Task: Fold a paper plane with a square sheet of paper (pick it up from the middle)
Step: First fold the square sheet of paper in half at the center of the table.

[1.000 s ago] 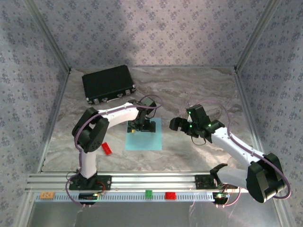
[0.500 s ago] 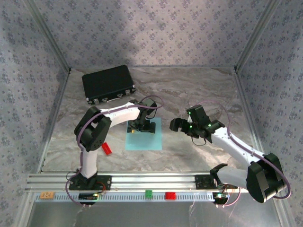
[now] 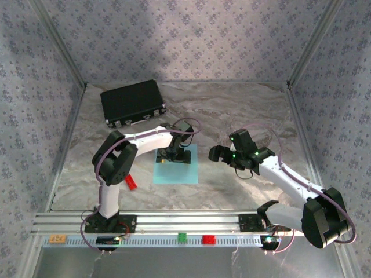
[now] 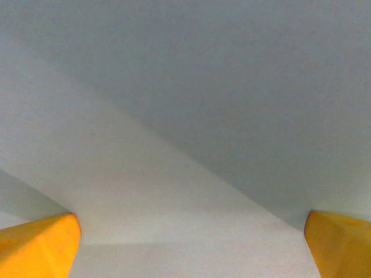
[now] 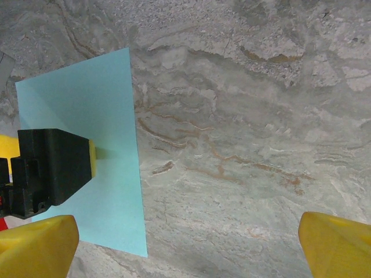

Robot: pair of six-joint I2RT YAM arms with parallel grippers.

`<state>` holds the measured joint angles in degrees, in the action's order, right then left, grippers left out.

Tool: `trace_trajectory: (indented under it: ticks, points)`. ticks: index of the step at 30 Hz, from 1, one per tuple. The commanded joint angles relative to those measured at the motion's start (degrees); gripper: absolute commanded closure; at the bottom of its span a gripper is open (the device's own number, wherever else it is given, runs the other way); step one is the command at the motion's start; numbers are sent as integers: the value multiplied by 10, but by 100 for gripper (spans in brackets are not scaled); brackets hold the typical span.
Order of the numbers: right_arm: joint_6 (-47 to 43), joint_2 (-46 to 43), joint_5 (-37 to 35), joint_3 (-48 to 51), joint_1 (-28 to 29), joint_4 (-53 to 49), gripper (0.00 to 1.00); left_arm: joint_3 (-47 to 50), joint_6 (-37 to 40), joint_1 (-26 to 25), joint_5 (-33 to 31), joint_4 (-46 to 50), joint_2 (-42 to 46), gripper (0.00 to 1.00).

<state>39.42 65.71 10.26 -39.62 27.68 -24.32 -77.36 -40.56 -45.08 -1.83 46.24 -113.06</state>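
The square sheet of paper [image 3: 177, 174] lies flat and unfolded on the marble table, light blue. My left gripper [image 3: 174, 156] points straight down over the sheet's far half, open, fingertips at or just above the paper. In the left wrist view the sheet [image 4: 185, 116] spans the frame, and the left gripper [image 4: 191, 249] has nothing between its yellow fingertips [image 4: 40, 246]. My right gripper [image 3: 239, 156] hovers open to the right of the sheet. The right wrist view has the sheet [image 5: 110, 197] at left and the right gripper [image 5: 188, 249] over bare table. The paper plane is out of view.
A black case [image 3: 133, 102] lies at the back left. A small red brick [image 3: 131, 181] sits by the left arm's base link. Green [image 3: 182, 237], red [image 3: 208, 239] and orange [image 3: 57, 238] bricks rest on the front rail. Patterned walls close three sides.
The left arm's elbow has swung slightly to the right while its gripper stays over the sheet. The right gripper has drifted a little nearer. Both stay open.
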Motion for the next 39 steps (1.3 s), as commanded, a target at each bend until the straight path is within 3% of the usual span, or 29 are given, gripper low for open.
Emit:
trace_trajectory:
  ticks: [1, 15, 24, 30, 39]
  points:
    - [5, -13, -15, -6, -2, -19, 1, 12, -10, -13, -4, 12, -51, 0]
    - [12, -17, -24, -6, -8, -35, 1, 17, -20, -17, 10, 1, -50, 1]
    - [37, -39, -42, -9, -8, -30, 1, 19, -4, -16, 4, -9, -16, 7]
    - [76, -47, -81, -30, -10, -68, 1, 26, 8, -17, 0, -29, 20, 24]
    - [79, -14, -95, -75, -21, -144, 1, 87, 6, -17, -2, -134, 122, 51]
